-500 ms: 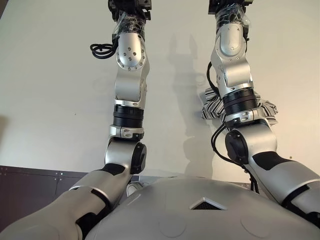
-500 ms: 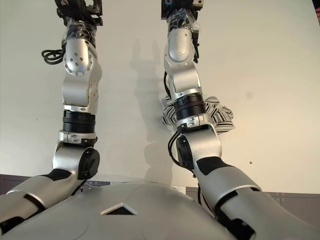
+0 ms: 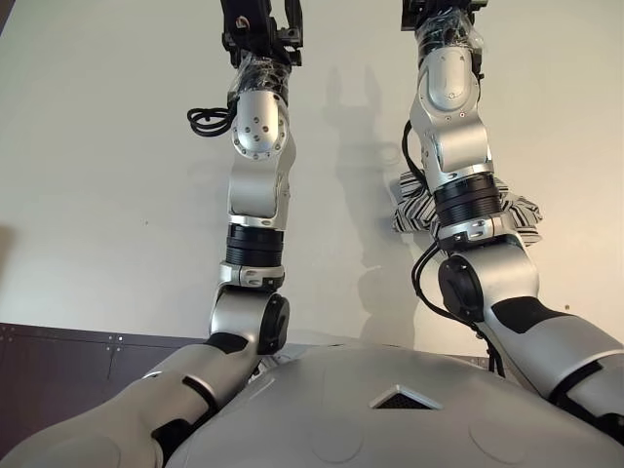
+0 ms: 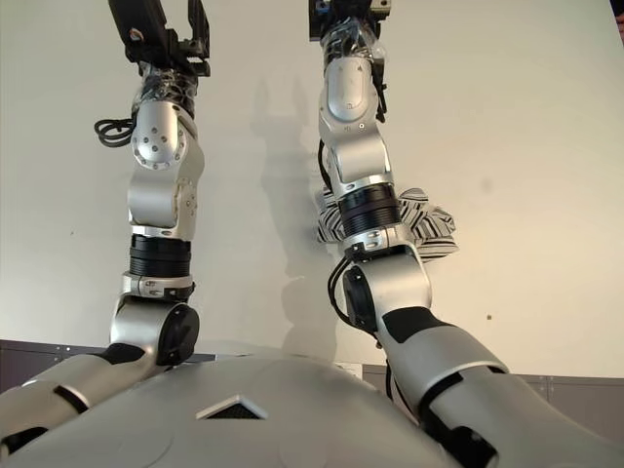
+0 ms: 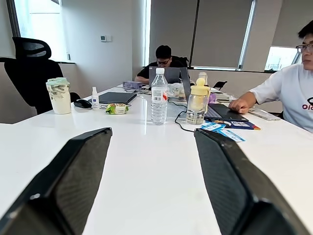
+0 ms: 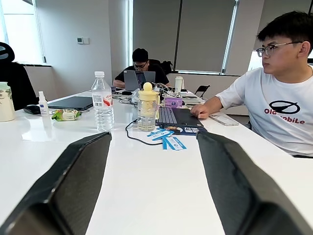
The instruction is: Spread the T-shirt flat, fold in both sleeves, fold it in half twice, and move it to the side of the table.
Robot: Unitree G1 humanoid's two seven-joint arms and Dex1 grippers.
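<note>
Forward, left gripper [image 5: 152,133] and right gripper [image 6: 154,136] extend, agape.

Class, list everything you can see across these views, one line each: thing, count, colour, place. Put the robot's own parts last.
T-shirt: one, black-and-white striped, bunched on the table, partly hidden by the right arm.
Table: one, white, beneath both arms.
Water bottle: one, clear, far along the table.
Yellow-lidded bottle: one, clear, beside the water bottle.
Cup: one, pale, near the chair.
Green packet: one, between cup and water bottle.
Closed laptop: one, dark, behind the packet.
Cards: several, blue, by the yellow-lidded bottle.
Chair: one, black, beyond the table.
Left hand: one, black, open above the table.
Right hand: one, black, open above the table.
</note>
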